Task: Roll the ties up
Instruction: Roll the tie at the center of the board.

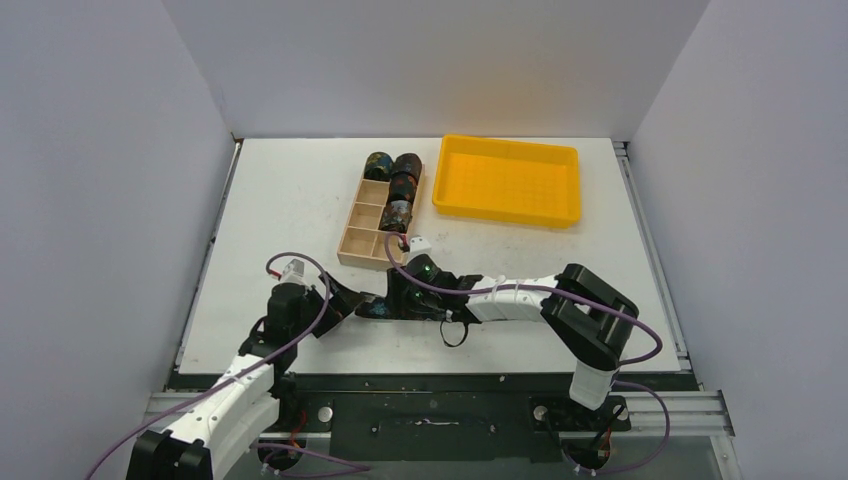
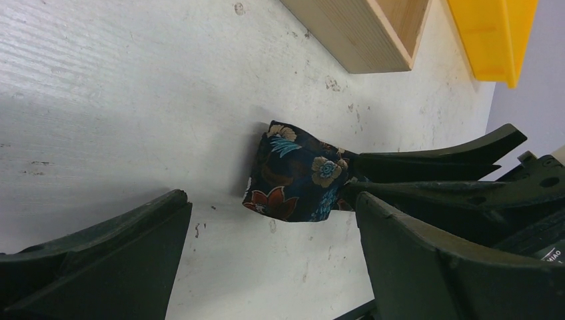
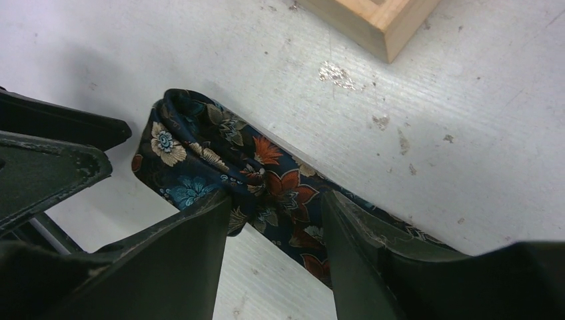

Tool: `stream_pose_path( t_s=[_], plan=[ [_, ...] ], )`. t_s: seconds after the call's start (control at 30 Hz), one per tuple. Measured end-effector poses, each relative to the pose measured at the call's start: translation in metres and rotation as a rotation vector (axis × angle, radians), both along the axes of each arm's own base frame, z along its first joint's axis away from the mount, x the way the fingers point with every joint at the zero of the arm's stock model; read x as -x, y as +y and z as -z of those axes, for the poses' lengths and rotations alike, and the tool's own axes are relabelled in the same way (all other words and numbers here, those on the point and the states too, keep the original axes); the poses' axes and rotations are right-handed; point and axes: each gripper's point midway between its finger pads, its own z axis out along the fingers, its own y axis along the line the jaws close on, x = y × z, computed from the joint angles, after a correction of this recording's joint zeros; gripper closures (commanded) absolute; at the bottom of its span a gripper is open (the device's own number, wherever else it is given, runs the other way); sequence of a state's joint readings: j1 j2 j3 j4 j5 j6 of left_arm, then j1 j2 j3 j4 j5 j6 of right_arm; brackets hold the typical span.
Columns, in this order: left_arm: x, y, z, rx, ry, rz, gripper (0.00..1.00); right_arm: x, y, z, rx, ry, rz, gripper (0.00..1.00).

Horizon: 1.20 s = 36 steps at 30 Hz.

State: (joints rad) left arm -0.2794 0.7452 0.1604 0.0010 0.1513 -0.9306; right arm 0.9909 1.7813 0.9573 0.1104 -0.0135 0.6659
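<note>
One of the ties (image 1: 378,307), dark with a floral print, lies on the white table near the front, its end folded into a small wad (image 2: 296,175). From the wad (image 3: 200,150) a flat strip runs back under my right arm. My right gripper (image 3: 276,203) has its fingertips (image 2: 426,159) on either side of the wad and the fabric bunches between them. My left gripper (image 2: 272,203) stands wide open just left of the wad (image 1: 345,300), with nothing between its fingers. Four rolled ties (image 1: 403,172) sit in the wooden box (image 1: 358,247).
The wooden compartment box stands behind the grippers, its near corner (image 3: 383,30) close to the tie. A yellow plastic tray (image 1: 507,180) lies at the back right. White walls close in the table on three sides.
</note>
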Motion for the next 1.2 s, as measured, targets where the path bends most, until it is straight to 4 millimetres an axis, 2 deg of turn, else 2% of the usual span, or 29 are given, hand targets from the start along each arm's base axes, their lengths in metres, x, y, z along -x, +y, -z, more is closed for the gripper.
stream_pose_path(
  t_s=[0.2,0.8,1.07,1.2],
  plan=[
    [0.002,-0.004,0.007,0.007,0.026,0.023,0.08,0.0,-0.015,0.015,0.027,0.015,0.021,0.48],
    [-0.005,-0.03,0.007,0.093,-0.011,0.145,0.27,-0.011,-0.02,0.015,-0.036,-0.001,0.03,0.5],
    [-0.009,-0.038,0.002,0.127,-0.06,0.188,0.3,-0.012,-0.021,0.015,-0.067,-0.001,0.02,0.51],
    [-0.009,-0.039,0.003,0.127,-0.056,0.19,0.29,-0.011,-0.023,0.014,-0.072,-0.006,0.02,0.46]
  ],
)
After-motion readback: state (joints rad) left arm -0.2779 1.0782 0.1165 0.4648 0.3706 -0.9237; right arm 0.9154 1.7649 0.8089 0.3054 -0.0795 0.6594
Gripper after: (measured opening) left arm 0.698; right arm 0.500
